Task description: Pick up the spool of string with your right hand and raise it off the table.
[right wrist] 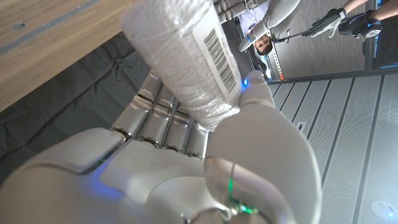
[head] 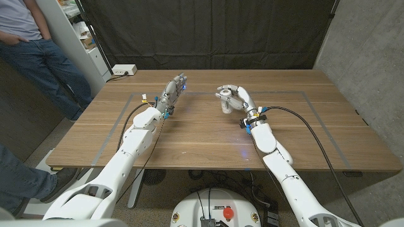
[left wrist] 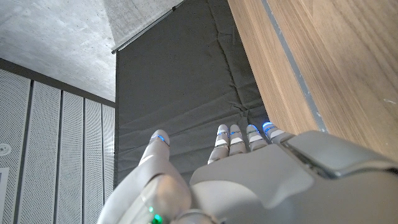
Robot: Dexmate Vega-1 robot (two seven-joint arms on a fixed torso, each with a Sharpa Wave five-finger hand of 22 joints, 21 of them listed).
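Observation:
My right hand (head: 235, 98) grips the spool of string (head: 225, 101), a white wound cylinder, over the middle of the wooden table (head: 208, 142); it is held clear of the tabletop. In the right wrist view the spool (right wrist: 186, 56) carries a barcode label and is clasped between the thumb and the curled fingers (right wrist: 163, 115) of my right hand (right wrist: 186, 162). My left hand (head: 173, 89) stands over the table's left-centre with straight fingers, holding nothing. In the left wrist view my left hand (left wrist: 249, 180) has its fingers extended along the table edge.
A person in jeans (head: 47, 60) stands at the far left of the table, and a leg (head: 19, 180) shows at the near left. A white power strip (head: 124, 70) lies on the far left corner. Dark curtain (head: 208, 31) hangs behind. Another person (right wrist: 264, 43) appears in the right wrist view.

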